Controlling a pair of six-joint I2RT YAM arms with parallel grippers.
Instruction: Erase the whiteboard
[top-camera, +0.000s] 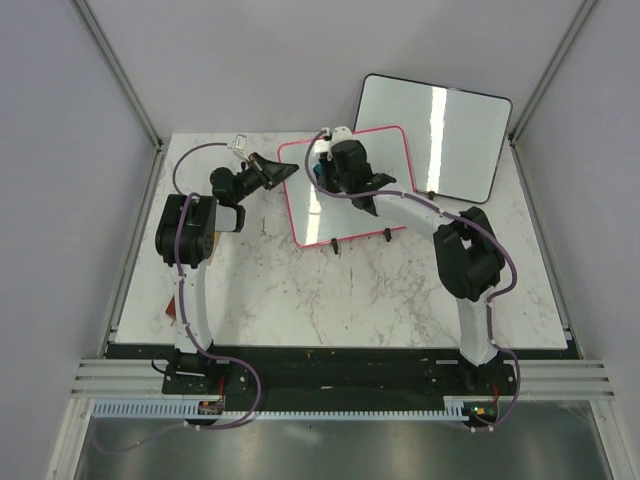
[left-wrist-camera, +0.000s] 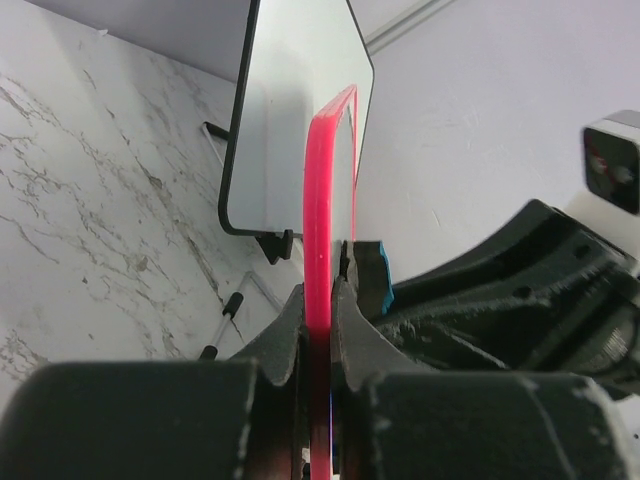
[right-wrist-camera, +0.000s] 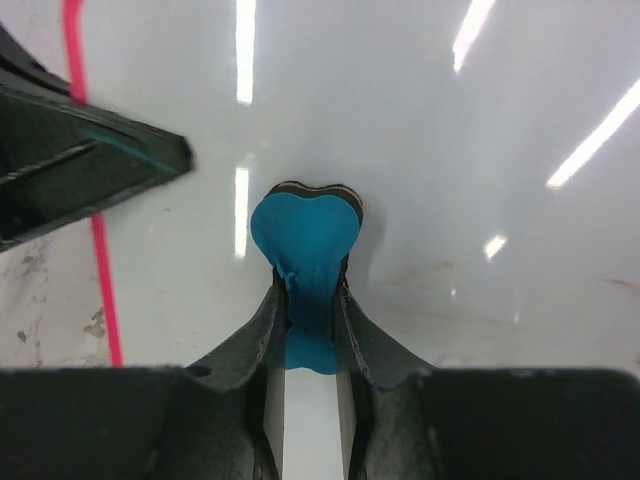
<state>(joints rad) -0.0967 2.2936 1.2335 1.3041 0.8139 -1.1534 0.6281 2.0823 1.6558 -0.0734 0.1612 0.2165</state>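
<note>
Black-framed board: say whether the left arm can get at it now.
Probably not. The left hand is shut on the pink board's edge, and that board and the right arm stand between it and the black-framed board.

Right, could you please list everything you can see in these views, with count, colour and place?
pink-framed whiteboard: one, white with a pink frame, mid-table, on small black feet.
black-framed whiteboard: one, white with a black frame, far right, behind the pink-framed one.
eraser: one, blue, at the pink-framed whiteboard's face.
small pale object: one, whitish, far left of the table; too small to identify.
table: one, white marble, under everything.
left arm: one, white and black, base at the near edge.
right arm: one, white and black, base at the near edge.
left pincer: one, black, shut on the pink-framed whiteboard's left edge.
right pincer: one, black, shut on the eraser.
</note>
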